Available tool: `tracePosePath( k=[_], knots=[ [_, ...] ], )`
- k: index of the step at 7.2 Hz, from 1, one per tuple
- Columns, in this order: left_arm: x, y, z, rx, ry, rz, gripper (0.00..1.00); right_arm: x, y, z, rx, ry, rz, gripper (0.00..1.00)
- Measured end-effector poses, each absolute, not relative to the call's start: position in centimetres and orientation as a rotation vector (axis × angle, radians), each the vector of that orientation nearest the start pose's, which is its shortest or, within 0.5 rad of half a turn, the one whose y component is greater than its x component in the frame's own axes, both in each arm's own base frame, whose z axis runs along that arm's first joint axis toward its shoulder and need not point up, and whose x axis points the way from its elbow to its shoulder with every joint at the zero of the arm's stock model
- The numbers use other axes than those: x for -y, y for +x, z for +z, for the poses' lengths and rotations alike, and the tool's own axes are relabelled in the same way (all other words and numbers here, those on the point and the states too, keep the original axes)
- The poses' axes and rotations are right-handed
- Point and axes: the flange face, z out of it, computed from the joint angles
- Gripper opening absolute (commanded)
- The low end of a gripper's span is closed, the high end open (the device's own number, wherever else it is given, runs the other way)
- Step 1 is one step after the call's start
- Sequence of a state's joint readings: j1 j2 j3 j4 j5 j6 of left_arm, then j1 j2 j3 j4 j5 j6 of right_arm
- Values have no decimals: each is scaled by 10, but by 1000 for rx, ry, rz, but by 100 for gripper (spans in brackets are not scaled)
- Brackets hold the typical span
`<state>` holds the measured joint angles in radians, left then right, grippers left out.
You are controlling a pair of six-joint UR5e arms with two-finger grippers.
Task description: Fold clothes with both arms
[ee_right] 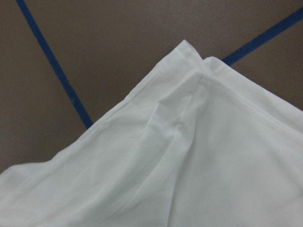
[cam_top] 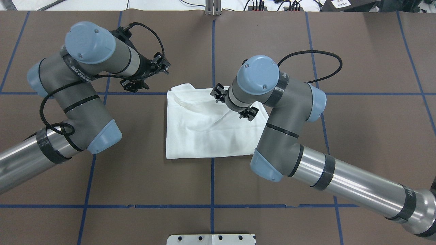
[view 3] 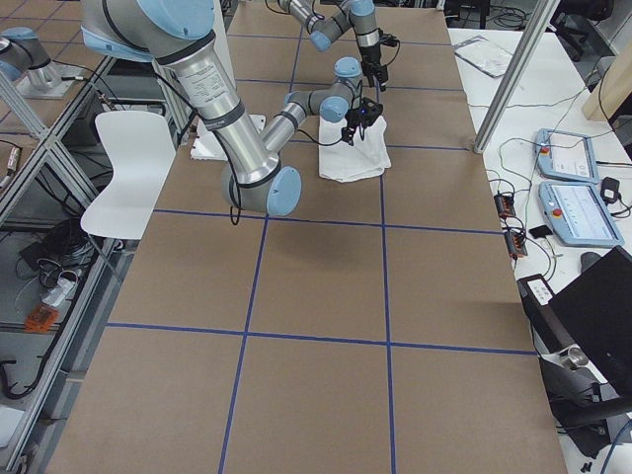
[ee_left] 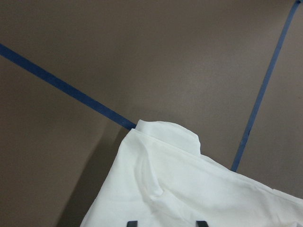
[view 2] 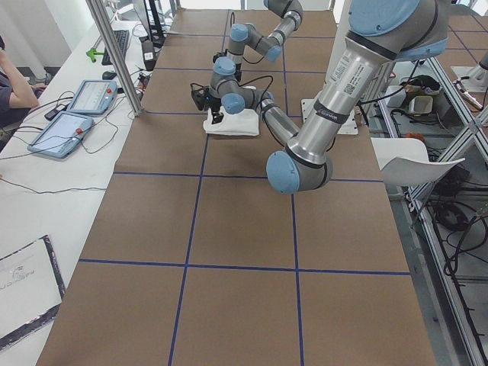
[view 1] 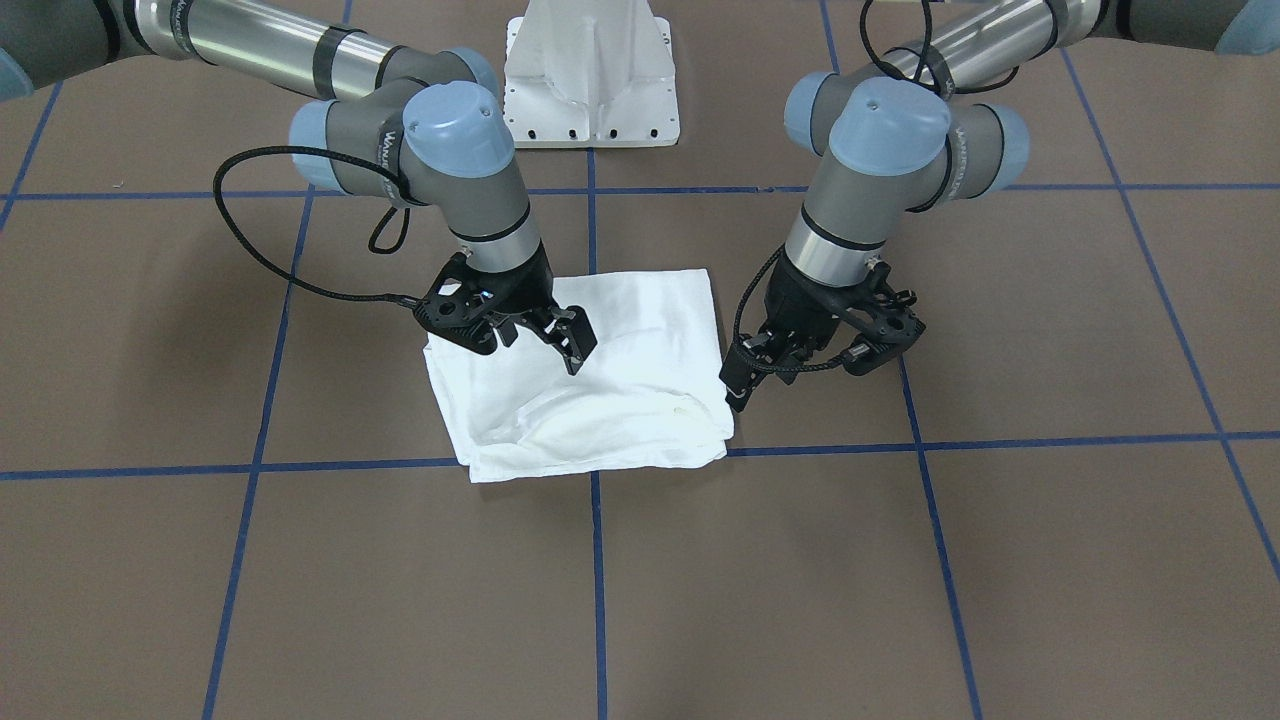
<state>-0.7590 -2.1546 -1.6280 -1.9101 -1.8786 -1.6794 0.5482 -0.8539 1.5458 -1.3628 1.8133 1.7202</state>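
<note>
The white T-shirt (cam_top: 201,132) lies folded into a rough rectangle on the brown table; no text, collar or tag shows. It also shows in the front-facing view (view 1: 620,400). My right gripper (view 1: 540,340) hovers over the shirt's top layer, jaws apart and empty; its wrist view shows a folded corner (ee_right: 189,71) and no fingers. My left gripper (view 1: 765,375) is beside the shirt's edge near its far left corner (cam_top: 172,92), open and empty. Its two fingertips (ee_left: 131,222) stand apart above the cloth (ee_left: 189,189).
The white pedestal base (view 1: 592,75) stands behind the shirt. Blue tape lines (view 1: 600,560) cross the table. Tablets (view 2: 76,114) and a person sit at a side desk. A white chair (view 3: 123,168) stands beside the table.
</note>
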Motion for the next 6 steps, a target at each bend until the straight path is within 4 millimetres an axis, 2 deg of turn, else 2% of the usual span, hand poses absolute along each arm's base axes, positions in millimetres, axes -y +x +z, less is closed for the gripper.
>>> tracePosePath(
  k=[1,2,4,6],
  knots=[
    [551,415,261,-1015,59,-629,99,460,-569,220,915,-8,439,100],
    [554,409,266,-1006,66,-625,99,459,-579,223,888,31,344,100],
    [555,405,269,-1001,71,-622,99,473,-606,222,818,95,199,100],
    [556,404,270,-1001,72,-624,99,489,-623,231,753,150,140,100]
  ],
)
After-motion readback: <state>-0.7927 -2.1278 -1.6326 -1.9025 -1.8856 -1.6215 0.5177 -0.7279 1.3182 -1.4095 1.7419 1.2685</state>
